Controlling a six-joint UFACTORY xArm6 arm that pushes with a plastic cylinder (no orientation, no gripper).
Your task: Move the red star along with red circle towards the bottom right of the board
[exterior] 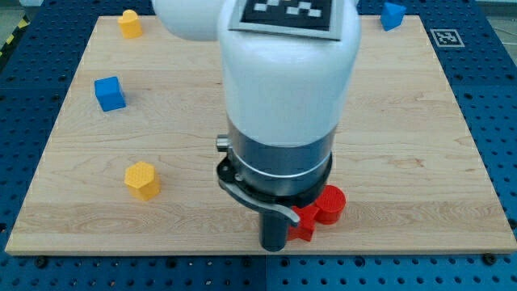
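Blue perforated bench surrounds a pale wooden board (pixel 420 162) in the camera view, and most of the board's middle is hidden behind the big white and grey body of the arm (pixel 283 105). There are no jaws to report: the arm ends in a dark rod, and my tip (pixel 275 247) shows near the view's bottom edge of the board, holding nothing. The red star (pixel 304 227) lies touching or just beside the rod on the view's right, partly hidden by it, and the red circle (pixel 329 202) sits against the star, a little higher and further right. That order, tip then star then circle, suits a push toward the view's right, so both reds would likely travel together; they are already low on the board. Well apart at the view's left lie a yellow hexagon (pixel 141 179), a blue cube (pixel 109 93) and a yellow block (pixel 129 23); another blue block (pixel 393 14) sits at the top right.
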